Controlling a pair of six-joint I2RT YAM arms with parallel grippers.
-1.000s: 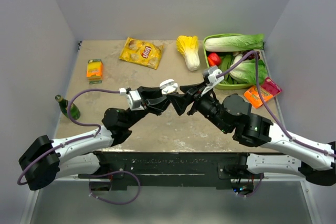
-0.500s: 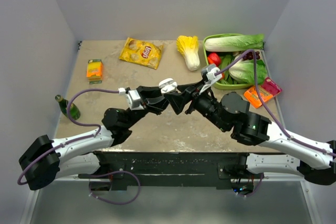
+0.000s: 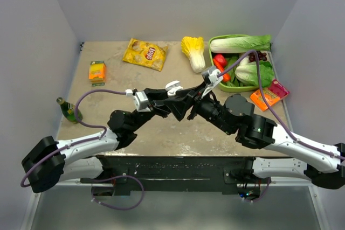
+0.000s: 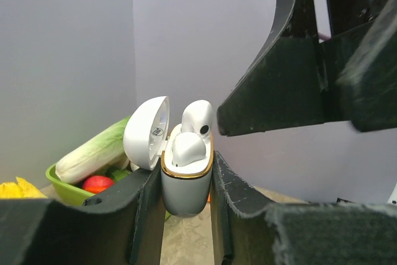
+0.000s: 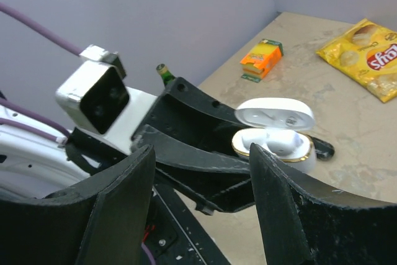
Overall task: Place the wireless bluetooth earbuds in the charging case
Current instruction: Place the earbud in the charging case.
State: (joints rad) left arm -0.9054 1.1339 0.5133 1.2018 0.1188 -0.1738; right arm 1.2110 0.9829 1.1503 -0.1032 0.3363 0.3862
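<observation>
**Risking a tipped-out bud**

Clamping the glossy white, gold-rimmed charging case (image 4: pixel 186 184), lid open, in the left claw (image 4: pixel 185 206); holding the right claw (image 5: pixel 201 159) parted, empty, just beside. Leaving one white plastic earbud (image 4: pixel 197 118) standing proud in its well; pressing off-centre risking popping it out.

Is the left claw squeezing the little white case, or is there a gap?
Touching. The left wrist view shows the left gripper with its fingers pressed against both sides of the charging case, with no gap on either side.
</observation>
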